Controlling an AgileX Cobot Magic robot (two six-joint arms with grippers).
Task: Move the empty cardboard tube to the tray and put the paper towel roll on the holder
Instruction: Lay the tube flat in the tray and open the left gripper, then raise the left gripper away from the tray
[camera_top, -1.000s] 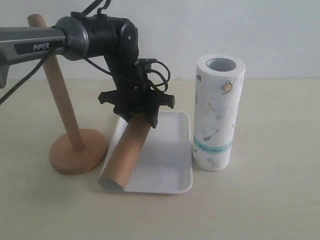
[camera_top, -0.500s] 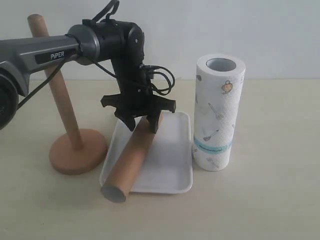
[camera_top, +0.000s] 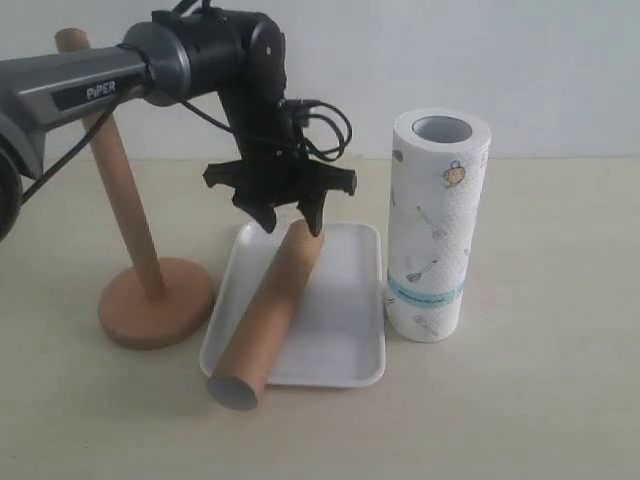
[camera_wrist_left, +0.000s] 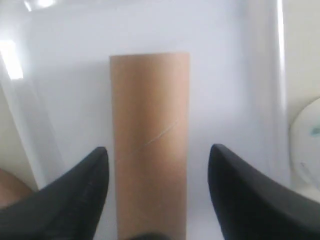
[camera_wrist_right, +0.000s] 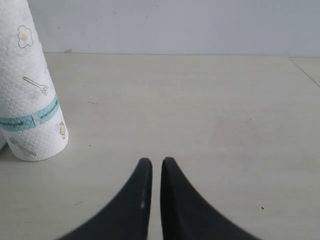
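Resting slantwise in the shallow white rectangular tray (camera_top: 350, 300), its near end overhanging the rim, the long brown cardboard tube (camera_top: 268, 315) is freshly released, so the first step looks done. Behind, the left gripper (camera_top: 292, 222) has lifted, jaws spread, seemingly clear of it. The right gripper (camera_wrist_right: 152, 166) is all but pressed together.

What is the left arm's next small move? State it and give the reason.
Probably lift the left gripper straight up and clear. Its jaws stand open either side of the empty cardboard tube, not touching it, and the tube lies on the tray, near end overhanging the front rim.
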